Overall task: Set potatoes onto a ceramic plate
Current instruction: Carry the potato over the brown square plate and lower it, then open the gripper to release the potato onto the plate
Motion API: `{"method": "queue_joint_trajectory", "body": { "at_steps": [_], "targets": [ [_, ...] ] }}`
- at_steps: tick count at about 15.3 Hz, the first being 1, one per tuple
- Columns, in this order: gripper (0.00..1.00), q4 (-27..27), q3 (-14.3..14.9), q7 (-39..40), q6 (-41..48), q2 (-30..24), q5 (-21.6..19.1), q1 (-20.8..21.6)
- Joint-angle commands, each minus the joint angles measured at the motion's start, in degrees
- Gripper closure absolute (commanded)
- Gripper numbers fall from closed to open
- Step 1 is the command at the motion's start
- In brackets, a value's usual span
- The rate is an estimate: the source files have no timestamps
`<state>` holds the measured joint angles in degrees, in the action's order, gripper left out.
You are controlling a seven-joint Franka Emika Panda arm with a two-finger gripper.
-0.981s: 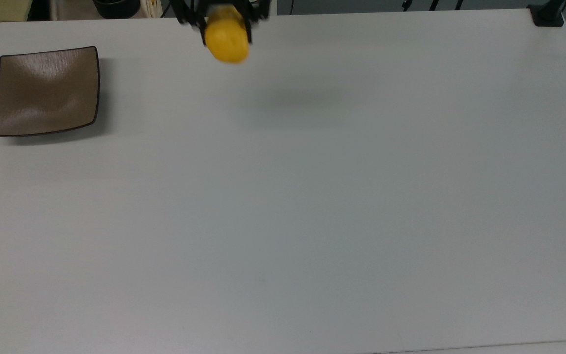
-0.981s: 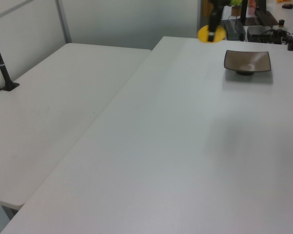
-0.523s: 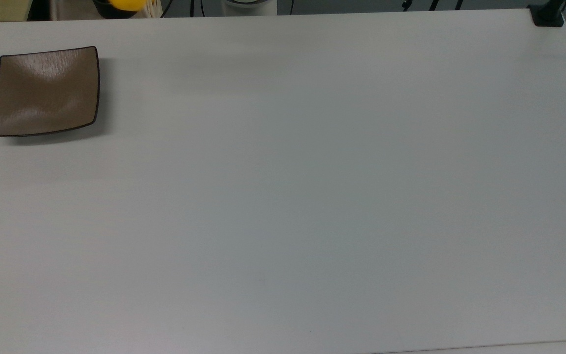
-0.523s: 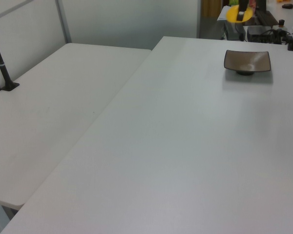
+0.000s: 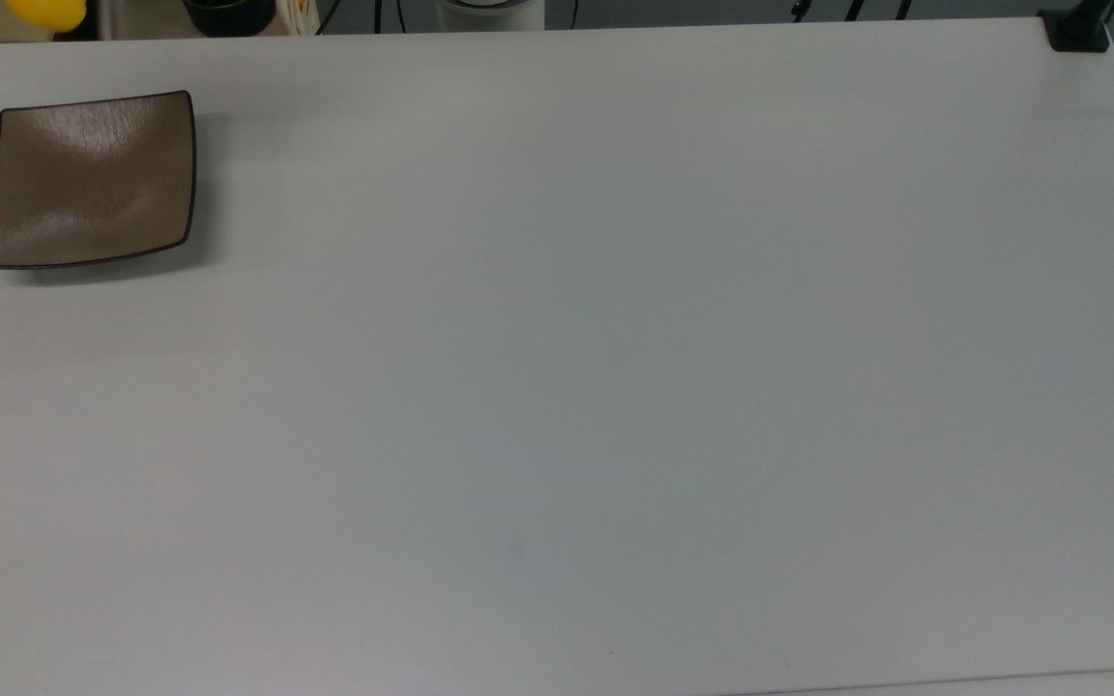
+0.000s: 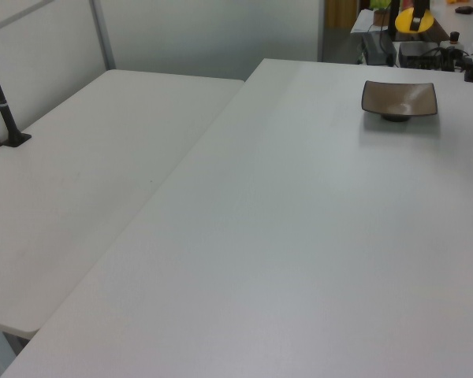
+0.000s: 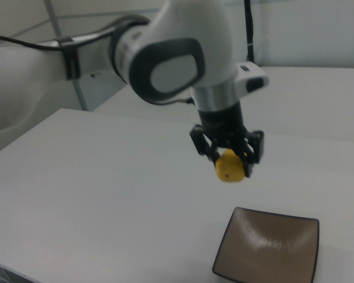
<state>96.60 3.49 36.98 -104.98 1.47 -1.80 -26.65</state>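
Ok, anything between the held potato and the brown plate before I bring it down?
Nothing visible. The gripper holds the potato in the air near the plate, whose surface is bare, with only open table around it.

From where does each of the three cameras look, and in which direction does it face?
Top view: overhead, facing down on the white table; the potato shows at the top edge.
Left view: low, along the table toward the ceramic plate.
Right view: close by, facing the arm and the gripper holding the potato.
All three share the plate and the potato.
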Motion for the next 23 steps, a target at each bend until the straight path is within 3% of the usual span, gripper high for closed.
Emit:
{"method": "queue_joint_trajectory", "body": {
  "at_steps": [1, 6, 15, 17, 18, 20, 21, 23],
  "targets": [
    [0.76, 0.8, -0.6, 0.8, -4.8, 5.1, -0.5, -2.5],
    [0.75, 10.2, 0.2, 2.9, -17.6, 8.3, -0.2, -3.5],
    [0.75, 14.7, 0.4, 7.0, -29.9, 14.3, -0.2, -2.7],
    [0.65, 14.6, 0.4, 6.9, -30.9, 15.1, -0.3, -2.6],
    [0.54, 14.6, 0.4, 6.8, -30.9, 15.2, -0.4, -2.6],
    [0.24, 14.6, 0.4, 6.3, -30.7, 15.1, -0.6, -2.6],
    [0.03, 14.6, 0.4, 6.2, -30.7, 15.1, -0.6, -2.6],
    [0.0, 14.7, 0.4, 6.1, -30.0, 14.9, -0.7, -2.6]
  ]
}}
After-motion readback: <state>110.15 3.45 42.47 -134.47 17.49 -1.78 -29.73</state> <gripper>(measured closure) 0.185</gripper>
